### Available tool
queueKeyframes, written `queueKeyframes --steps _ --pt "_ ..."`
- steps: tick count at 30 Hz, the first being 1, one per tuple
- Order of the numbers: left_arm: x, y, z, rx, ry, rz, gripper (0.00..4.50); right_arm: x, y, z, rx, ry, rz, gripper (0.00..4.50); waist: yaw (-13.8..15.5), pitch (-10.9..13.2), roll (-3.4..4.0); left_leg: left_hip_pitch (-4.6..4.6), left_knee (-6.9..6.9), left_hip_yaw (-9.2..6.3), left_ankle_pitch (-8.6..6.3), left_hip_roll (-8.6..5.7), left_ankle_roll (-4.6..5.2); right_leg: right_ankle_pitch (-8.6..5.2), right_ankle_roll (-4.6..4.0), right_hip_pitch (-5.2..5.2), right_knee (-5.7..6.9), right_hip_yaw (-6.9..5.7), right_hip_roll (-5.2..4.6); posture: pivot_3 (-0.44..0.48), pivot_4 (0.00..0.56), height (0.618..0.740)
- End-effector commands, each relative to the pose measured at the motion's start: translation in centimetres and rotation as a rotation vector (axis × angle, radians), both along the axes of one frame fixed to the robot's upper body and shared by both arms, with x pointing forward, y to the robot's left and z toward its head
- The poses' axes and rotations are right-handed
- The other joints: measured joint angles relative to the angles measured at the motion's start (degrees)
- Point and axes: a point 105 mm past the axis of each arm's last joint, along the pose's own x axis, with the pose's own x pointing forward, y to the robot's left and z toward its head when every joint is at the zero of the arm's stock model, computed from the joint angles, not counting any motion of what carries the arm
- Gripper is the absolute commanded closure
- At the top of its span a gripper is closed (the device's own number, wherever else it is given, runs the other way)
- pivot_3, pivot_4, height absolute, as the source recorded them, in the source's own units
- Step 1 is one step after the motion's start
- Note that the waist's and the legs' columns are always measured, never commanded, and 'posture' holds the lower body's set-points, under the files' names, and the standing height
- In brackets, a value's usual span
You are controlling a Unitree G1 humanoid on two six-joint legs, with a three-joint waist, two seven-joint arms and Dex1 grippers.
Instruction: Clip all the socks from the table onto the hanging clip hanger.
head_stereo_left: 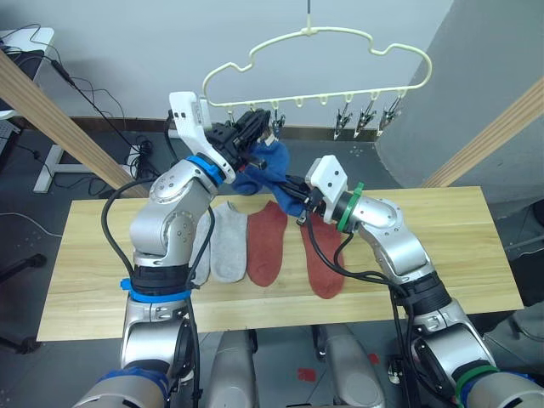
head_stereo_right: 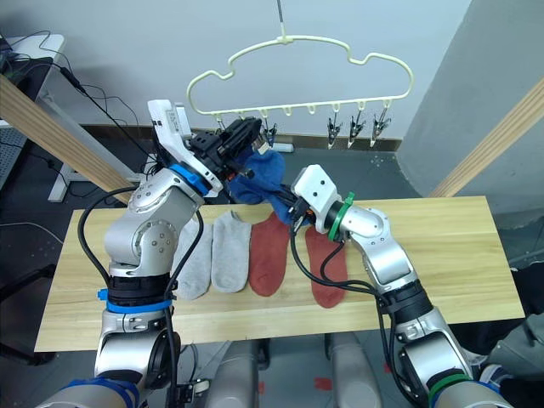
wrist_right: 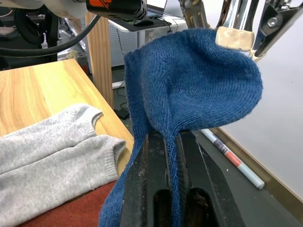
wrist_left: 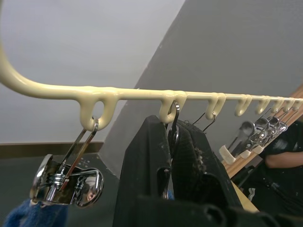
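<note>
R fingers (wrist_right: 165,156) pinch soft blue ankle sock (wrist_right: 189,80), held up just below pale yellow cloud-shaped clip hanger (head_stereo_left: 340,59); L fingers (wrist_left: 163,156) squeeze metal clip (wrist_left: 173,135), closer to bar.

No text, label, brand, number or sign can be read anywhere.

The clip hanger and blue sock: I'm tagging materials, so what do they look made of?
The clip hanger looks like wire under a glossy pale yellow coating, probably plastic; its clips are shiny, mirror-like metal. The blue sock is soft knit fabric, with visible ribbed stitches.
</note>
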Motion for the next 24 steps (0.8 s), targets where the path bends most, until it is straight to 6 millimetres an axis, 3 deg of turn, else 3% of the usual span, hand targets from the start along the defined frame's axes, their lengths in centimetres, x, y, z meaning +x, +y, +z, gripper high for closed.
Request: queueKeyframes --steps 1,5,16,23,24 --pt "-1.4 -0.1 2.0 -0.003 -0.090 -0.017 3.35 -0.3 0.5 1.7 0.029 -0.061 0.026 4.50 0.00 0.00 0.00 0.00 0.00 0.00 0.00 0.00 0.00 0.00 0.00 0.00 0.00 0.00 0.00 -0.129 0.385 0.740" --pt "-1.8 -0.2 1.5 0.014 -0.075 -0.048 2.09 -0.2 1.0 1.8 0.033 -0.063 0.035 4.50 -0.01 0.00 0.00 0.00 0.00 0.00 0.00 0.00 0.00 0.00 0.00 0.00 0.01 0.00 0.00 -0.119 0.380 0.740" --pt "-1.8 0.7 0.9 0.052 -0.073 -0.015 2.09 -0.2 1.7 1.6 0.030 -0.047 0.062 4.50 0.30 0.00 0.00 0.01 0.00 0.00 0.00 0.00 0.00 0.00 0.00 0.00 0.02 0.00 0.00 -0.111 0.375 0.740" --pt "-2.3 1.3 -0.1 0.116 -0.088 0.009 2.05 -0.4 1.1 0.3 -0.024 -0.027 0.030 2.31 0.45 -0.01 0.00 0.01 0.00 0.00 0.00 0.01 0.00 0.00 0.00 0.00 0.02 0.00 0.00 -0.109 0.373 0.740" --pt "-2.3 1.4 -0.2 0.120 -0.088 0.013 2.05 -0.5 0.8 0.2 -0.029 -0.027 0.020 2.31 0.53 0.00 0.00 0.01 0.00 0.00 0.00 0.01 -0.01 0.00 0.00 0.00 0.02 -0.01 0.00 -0.112 0.374 0.740"
